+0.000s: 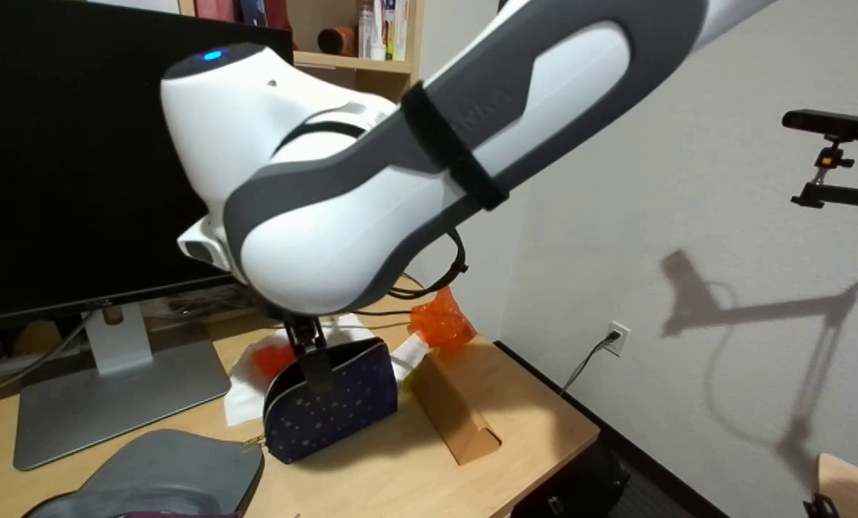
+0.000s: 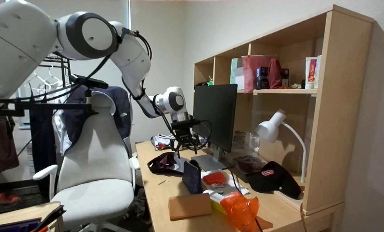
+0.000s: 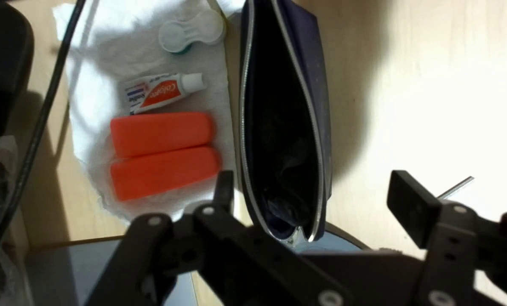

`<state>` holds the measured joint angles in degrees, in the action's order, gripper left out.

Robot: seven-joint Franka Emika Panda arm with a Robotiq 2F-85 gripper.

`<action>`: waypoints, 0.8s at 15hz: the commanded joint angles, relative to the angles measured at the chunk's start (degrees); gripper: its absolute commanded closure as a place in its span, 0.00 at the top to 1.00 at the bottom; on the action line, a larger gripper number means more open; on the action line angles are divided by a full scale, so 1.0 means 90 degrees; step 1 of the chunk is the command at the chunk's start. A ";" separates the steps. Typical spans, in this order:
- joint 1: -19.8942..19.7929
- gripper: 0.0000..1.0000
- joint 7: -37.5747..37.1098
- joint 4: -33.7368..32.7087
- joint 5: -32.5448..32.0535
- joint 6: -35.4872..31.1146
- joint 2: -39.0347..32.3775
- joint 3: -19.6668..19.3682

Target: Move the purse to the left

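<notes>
The purse (image 1: 350,414) is a dark navy pouch with light specks, standing upright on the desk with its zipped top open. It also shows in an exterior view (image 2: 192,177) and in the wrist view (image 3: 313,55), where I look down into its dark inside. My gripper (image 3: 312,185) is open, with one finger on each side of the purse's near end. The left finger is close to the purse's edge; the right finger is clearly apart from it. In an exterior view the gripper (image 2: 187,153) hangs above the purse. In an exterior view one finger (image 1: 319,370) shows in front of the purse.
A grey open bag (image 1: 177,460) and the monitor (image 1: 98,165) are close by. A tan case (image 2: 190,206) and an orange plastic bag (image 2: 240,207) stand near the purse. Red cases (image 3: 164,170) lie on a white towel (image 3: 121,59) beside it. A black cap (image 2: 274,180) lies further back.
</notes>
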<state>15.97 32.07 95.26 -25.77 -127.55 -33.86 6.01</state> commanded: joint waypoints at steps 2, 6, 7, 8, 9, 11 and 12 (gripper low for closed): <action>-0.0121 1.00 -0.0528 0.0887 -0.0091 0.0564 0.1240 0.0036; -0.0427 1.00 -0.1027 0.1487 0.0134 0.1425 0.2195 -0.0020; -0.0541 1.00 -0.1097 0.1621 0.0231 0.1496 0.2385 -0.0032; -0.0679 1.00 -0.1175 0.1820 0.0383 0.1470 0.2595 -0.0050; -0.0808 1.00 -0.1254 0.2016 0.0531 0.1394 0.2792 -0.0083; -0.1054 1.00 -0.1449 0.2496 0.0884 0.1085 0.3209 -0.0163; -0.1155 1.00 -0.1498 0.2724 0.1056 0.0954 0.3397 -0.0205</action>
<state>8.33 21.41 112.01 -20.26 -115.12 -9.83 4.46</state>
